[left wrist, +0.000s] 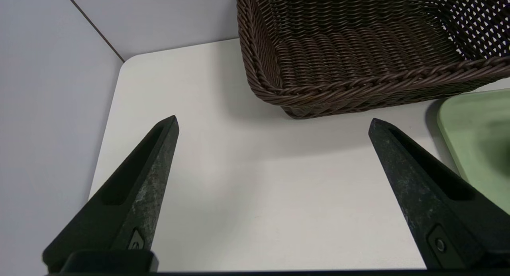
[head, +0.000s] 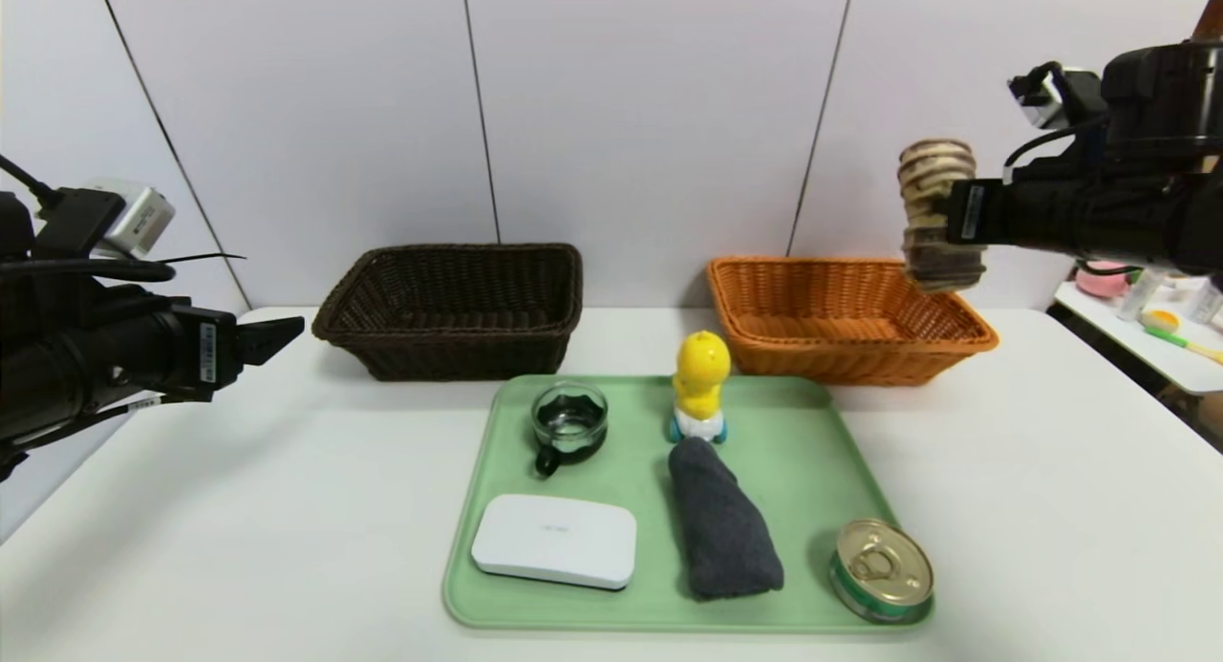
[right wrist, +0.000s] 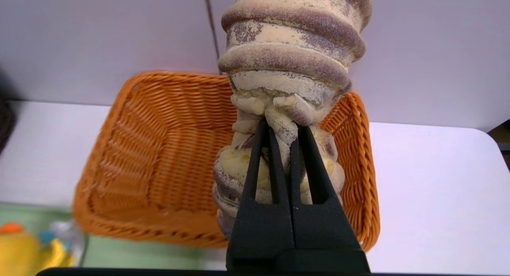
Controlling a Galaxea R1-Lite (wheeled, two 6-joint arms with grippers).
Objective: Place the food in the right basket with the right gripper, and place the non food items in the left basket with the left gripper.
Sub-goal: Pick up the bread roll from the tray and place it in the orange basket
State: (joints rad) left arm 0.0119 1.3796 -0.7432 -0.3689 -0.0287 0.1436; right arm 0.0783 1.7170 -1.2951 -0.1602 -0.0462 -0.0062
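Note:
My right gripper is shut on the swirled bread roll and holds it upright, high above the right side of the orange-tan basket. In the right wrist view the roll is pinched in the gripper over the basket. The tin, grey cloth roll, yellow duck, white box and glass cup lie on the green tray. My left gripper is open and empty, left of the dark brown basket, which also shows in the left wrist view.
The wall stands close behind both baskets. A side table with small items stands at the far right. The white table's rounded back left corner shows in the left wrist view.

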